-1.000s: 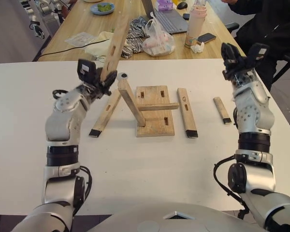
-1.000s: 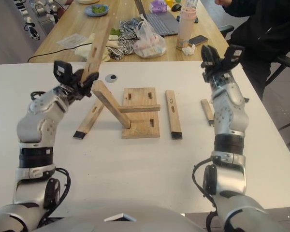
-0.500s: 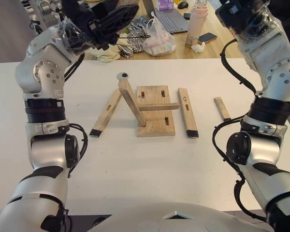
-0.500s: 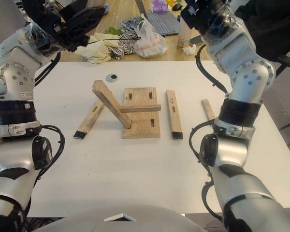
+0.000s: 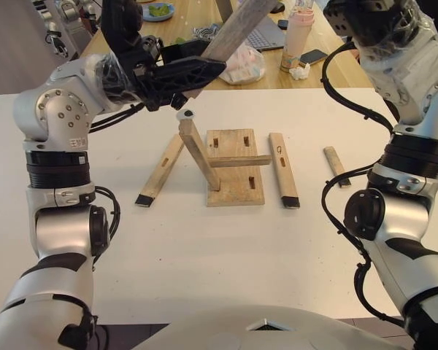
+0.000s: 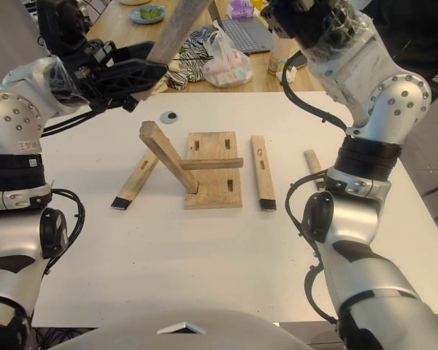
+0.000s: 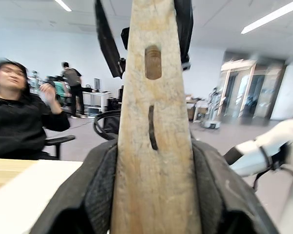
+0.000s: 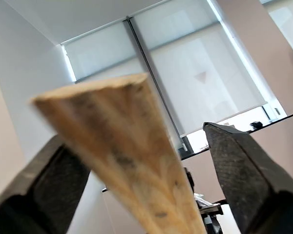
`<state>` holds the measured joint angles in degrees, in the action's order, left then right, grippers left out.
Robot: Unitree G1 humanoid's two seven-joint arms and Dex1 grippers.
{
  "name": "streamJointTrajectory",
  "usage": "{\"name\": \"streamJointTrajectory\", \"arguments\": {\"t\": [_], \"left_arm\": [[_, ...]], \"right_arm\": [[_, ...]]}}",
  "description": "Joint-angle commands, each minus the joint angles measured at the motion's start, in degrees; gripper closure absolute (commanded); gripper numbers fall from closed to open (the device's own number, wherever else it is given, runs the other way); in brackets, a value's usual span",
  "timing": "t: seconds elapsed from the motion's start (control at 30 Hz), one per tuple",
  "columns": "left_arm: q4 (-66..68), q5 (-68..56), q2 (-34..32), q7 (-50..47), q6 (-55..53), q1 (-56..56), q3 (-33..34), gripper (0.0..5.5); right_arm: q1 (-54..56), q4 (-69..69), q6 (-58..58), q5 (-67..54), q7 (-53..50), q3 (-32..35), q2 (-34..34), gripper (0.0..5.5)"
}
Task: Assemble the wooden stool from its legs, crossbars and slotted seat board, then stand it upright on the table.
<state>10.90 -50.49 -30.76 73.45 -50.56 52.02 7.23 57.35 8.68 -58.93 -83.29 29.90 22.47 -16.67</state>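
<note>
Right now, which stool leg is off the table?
The raised leg clamped in the left gripper. The left flat leg and right flat leg lie beside the seat board; the leaning leg tilts up from it.

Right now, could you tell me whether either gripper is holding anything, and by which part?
The left gripper is shut on a wooden leg, near its lower end. The right gripper is open, a wooden end between its fingers.

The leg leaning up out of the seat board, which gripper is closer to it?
Left. The left gripper, shut on another leg, hangs just behind and above the leaning leg; the right gripper is raised high, far to its right.
</note>
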Motion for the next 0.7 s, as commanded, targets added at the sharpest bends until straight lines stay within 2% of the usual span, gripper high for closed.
{"name": "streamJointTrajectory", "arguments": {"t": [0.03,0.23,0.33,0.37,0.5,0.57,0.7], "left_arm": [[2.6,-1.6,0.0,-1.3,-2.7,3.3,1.6,3.5],[1.3,-0.3,-0.3,-0.5,-2.6,1.9,-0.2,3.5],[1.4,-0.1,-0.1,-0.7,-2.6,1.9,-0.3,3.5],[0.9,0.0,0.0,-0.8,-2.4,1.4,-0.4,3.5],[-1.5,0.7,0.2,-1.2,-1.8,-0.9,-1.4,3.51],[-1.6,0.9,0.1,-1.5,-1.7,-1.0,-1.3,3.51],[-1.6,2.7,0.6,-2.5,0.5,-1.0,-1.8,3.51]], "right_arm": [[0.6,0.1,-0.8,-0.5,-0.1,-0.3,-1.0,2.34],[0.7,0.1,1.2,1.0,-0.9,-0.2,-0.6,3.23],[1.0,0.0,-0.1,-0.2,-1.3,-0.4,-0.8,3.28],[0.7,-0.8,-0.6,-0.1,-0.7,-0.8,-1.1,2.91],[1.4,1.6,-0.4,0.0,-2.5,-0.4,-0.9,2.42],[1.7,2.2,0.2,0.6,-2.2,-0.3,-1.2,2.42],[2.0,3.5,0.9,1.2,-3.7,0.0,-0.9,2.97]]}}
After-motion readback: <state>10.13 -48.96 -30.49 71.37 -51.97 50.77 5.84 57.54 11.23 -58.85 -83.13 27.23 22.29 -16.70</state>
